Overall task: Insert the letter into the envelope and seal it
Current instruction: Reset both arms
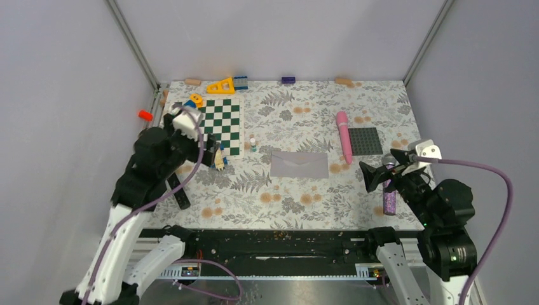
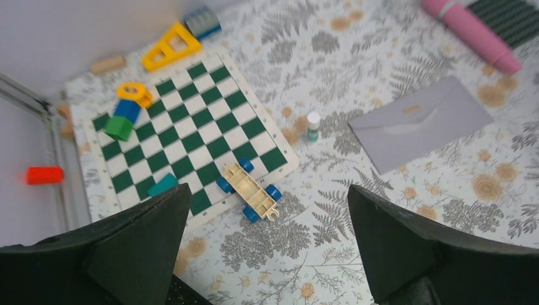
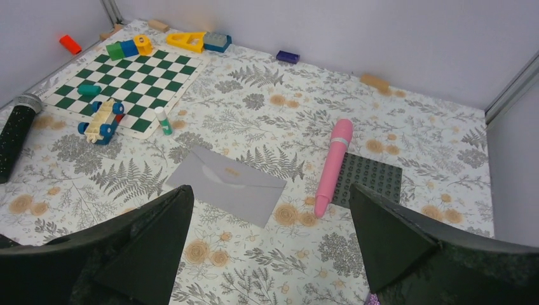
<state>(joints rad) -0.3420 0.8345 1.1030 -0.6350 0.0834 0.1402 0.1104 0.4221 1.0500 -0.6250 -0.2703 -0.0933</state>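
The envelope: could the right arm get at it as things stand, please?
Probably yes: the envelope lies flat and uncovered, and the right gripper hangs open close by. The pink tube and the studded plate sit near the path.

envelope (image 3: 229,184) contents can't be seen, gold mark (image 3: 232,171) on it too small to read, purple tube (image 1: 389,202) top hidden behind right gripper (image 1: 382,168), black cylinder (image 3: 16,136) cut by right wrist view's left edge, studded plate (image 2: 511,19) cropped at left wrist view's top-right corner
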